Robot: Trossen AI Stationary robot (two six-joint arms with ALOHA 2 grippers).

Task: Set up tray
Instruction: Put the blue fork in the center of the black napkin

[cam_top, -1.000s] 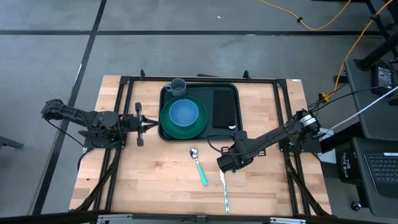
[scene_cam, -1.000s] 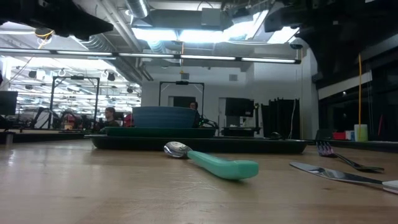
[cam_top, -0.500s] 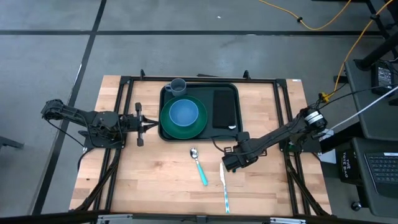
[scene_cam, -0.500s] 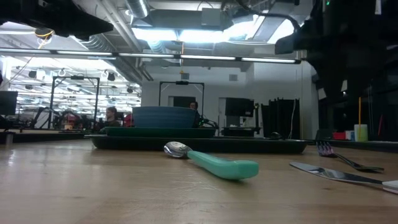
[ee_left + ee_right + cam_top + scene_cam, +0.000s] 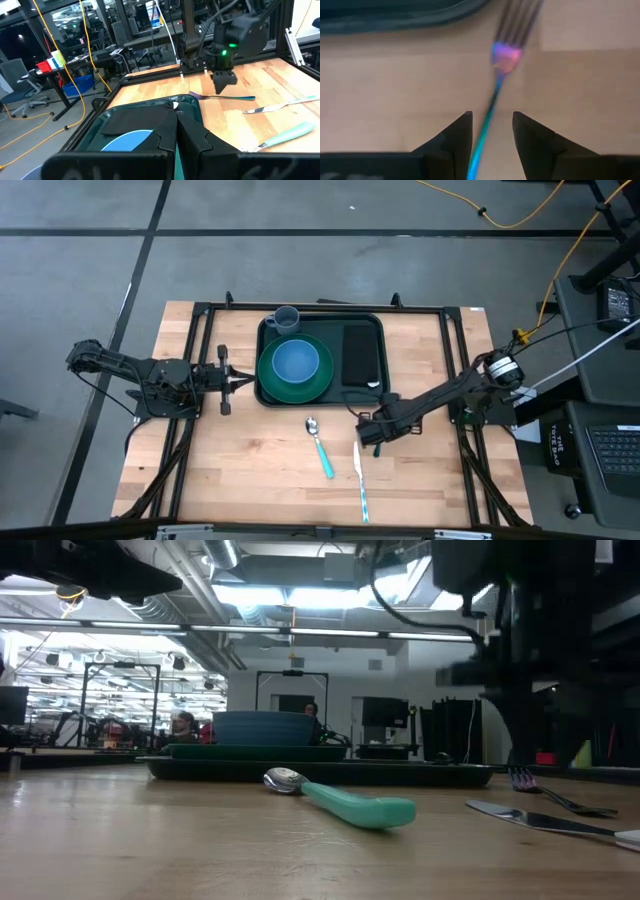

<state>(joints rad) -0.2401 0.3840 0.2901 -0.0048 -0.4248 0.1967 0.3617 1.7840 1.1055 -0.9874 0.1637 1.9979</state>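
Observation:
The dark tray (image 5: 372, 328) lies at the table's far middle. It carries a green plate (image 5: 322, 385) with a blue bowl (image 5: 296, 362), a cup (image 5: 285, 318) and a black napkin (image 5: 358, 354). A fork (image 5: 235, 97) lies flat on the wood just off the tray's near right corner, tines (image 5: 516, 17) toward the tray. My right gripper (image 5: 372, 432) points down over it, open, with a finger on either side of the thin handle (image 5: 489, 116); no touch shows. My left gripper (image 5: 176, 131) hovers shut at the tray's left rim.
A teal-handled spoon (image 5: 321, 446) and a knife (image 5: 360, 478) lie on the wood near the table's front, left of and nearer than the fork. Black frame rails (image 5: 455, 360) run along the table's sides. People show in the room beyond the table.
My right gripper has come down toward the table and shifted a little toward the tray, ending over the fork. The fork, spoon and knife lie where they were.

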